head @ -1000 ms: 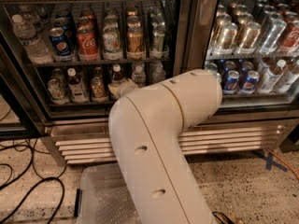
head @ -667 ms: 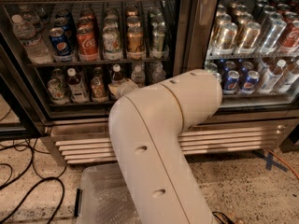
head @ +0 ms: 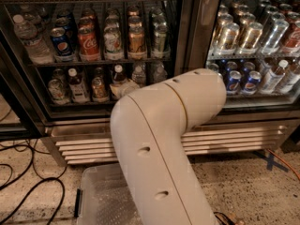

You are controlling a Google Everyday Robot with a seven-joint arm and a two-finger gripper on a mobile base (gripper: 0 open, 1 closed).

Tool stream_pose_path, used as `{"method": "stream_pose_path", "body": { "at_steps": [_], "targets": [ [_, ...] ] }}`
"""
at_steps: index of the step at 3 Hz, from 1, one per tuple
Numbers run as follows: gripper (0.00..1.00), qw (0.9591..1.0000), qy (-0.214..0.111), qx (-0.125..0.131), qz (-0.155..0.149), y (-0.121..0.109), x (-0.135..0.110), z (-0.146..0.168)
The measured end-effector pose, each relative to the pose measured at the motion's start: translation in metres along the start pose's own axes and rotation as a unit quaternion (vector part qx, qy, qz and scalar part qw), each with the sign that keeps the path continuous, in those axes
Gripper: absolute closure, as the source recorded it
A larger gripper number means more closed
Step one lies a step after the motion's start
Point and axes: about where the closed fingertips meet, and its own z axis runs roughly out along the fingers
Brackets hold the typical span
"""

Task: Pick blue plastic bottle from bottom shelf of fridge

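Note:
The fridge (head: 186, 36) fills the back of the camera view, with its left compartment open to view. Its bottom shelf (head: 70, 104) holds small bottles and cans. The blue plastic bottle (head: 76, 86) stands upright at the shelf's left, with a white cap, dark contents and a pale label. A similar white-capped bottle (head: 117, 80) leans just above my arm. My big white arm (head: 164, 139) rises from the bottom centre and bends toward the shelf. It hides the lower right part of the shelf.
Soda cans (head: 88, 42) and a water bottle (head: 29, 39) stand on the rack above. The right compartment holds cans (head: 238, 81). A louvred steel panel (head: 82, 146) runs along the base. Black cables (head: 28, 184) lie on the floor at left and a clear bin (head: 101, 198) below.

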Motion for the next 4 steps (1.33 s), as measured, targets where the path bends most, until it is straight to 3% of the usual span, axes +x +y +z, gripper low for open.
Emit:
{"method": "stream_pose_path", "body": {
  "at_steps": [4],
  "targets": [
    [1.00, 1.0000, -0.003, 0.005, 0.001, 0.0046, -0.0043, -0.0068]
  ]
}}
